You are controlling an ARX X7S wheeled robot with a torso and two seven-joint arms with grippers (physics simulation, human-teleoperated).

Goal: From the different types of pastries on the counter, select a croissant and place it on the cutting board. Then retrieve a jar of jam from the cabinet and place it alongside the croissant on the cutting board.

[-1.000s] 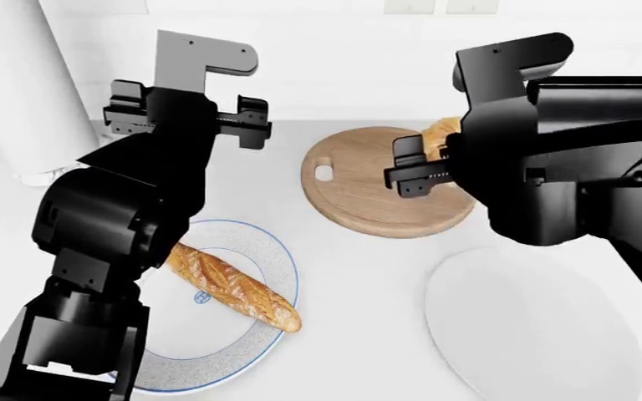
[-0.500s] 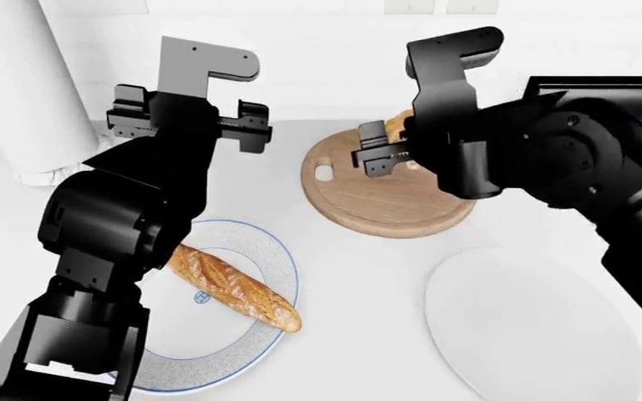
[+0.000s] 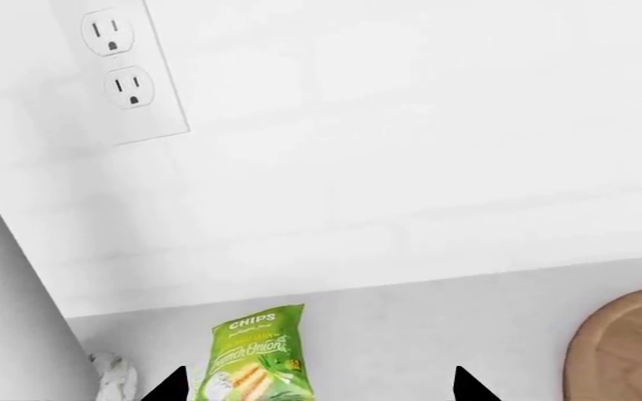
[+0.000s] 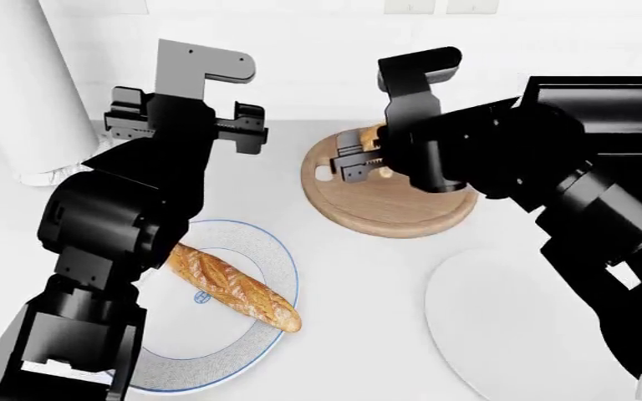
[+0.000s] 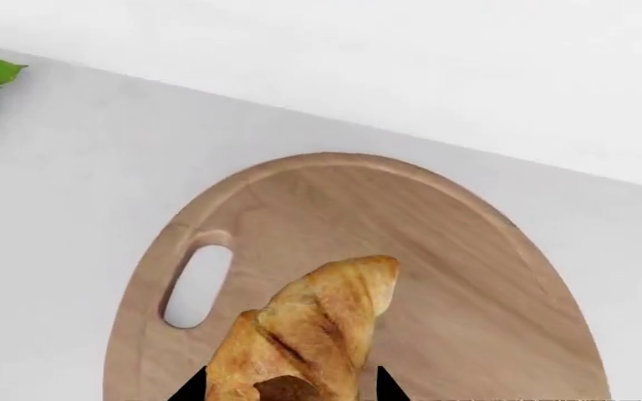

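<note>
Right gripper (image 4: 357,159) over cutting board (image 4: 383,213), croissant (image 5: 304,330) between its fingertips.

Right jaws closed on the croissant, held above the board near the oval handle hole; contact with the wood cannot be told. Left gripper (image 4: 187,125) hangs apart, jaws spread, empty, facing a chips bag (image 3: 257,351) by the wall. Baguette (image 4: 231,286) lies on the blue-rimmed plate (image 4: 282,251); white plate (image 4: 533,334) on counter (image 4: 366,284).
</note>
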